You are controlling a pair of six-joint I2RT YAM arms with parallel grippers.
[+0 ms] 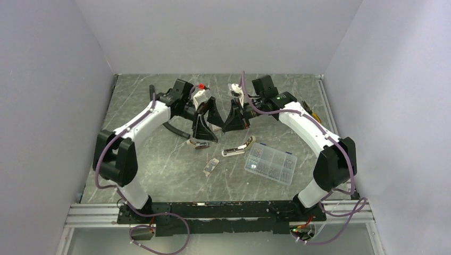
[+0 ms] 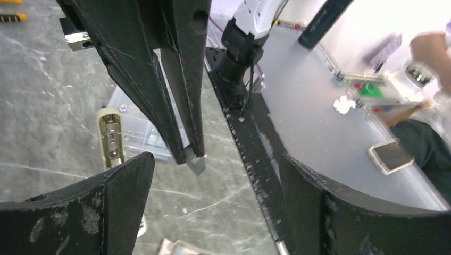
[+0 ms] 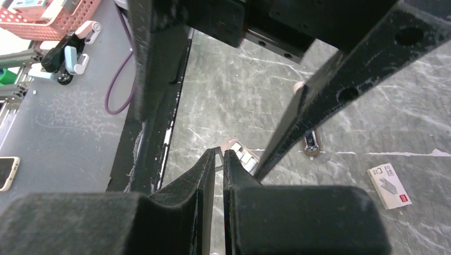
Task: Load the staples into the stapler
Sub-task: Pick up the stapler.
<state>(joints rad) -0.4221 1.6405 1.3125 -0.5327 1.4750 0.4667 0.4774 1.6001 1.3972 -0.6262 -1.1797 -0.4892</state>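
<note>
Left tool (image 2: 215,164) spread wide, right tool (image 3: 219,155) pinched closed, stapler (image 1: 237,147) lying nearby

1. The stapler (image 1: 237,148) is small, with a cream top and a silver-white metal base. It lies on the grey table (image 1: 159,164) near the middle, just left of the clear box (image 1: 270,163). Its cream arm bends away from the base at the right end. Seen from the left wrist, its metal channel (image 2: 110,139) lies uncovered.
2. The staples (image 2: 195,163) are a short grey strip pinched at the tips of the right gripper (image 2: 190,151). They are high above the table, not touching the stapler.
</note>
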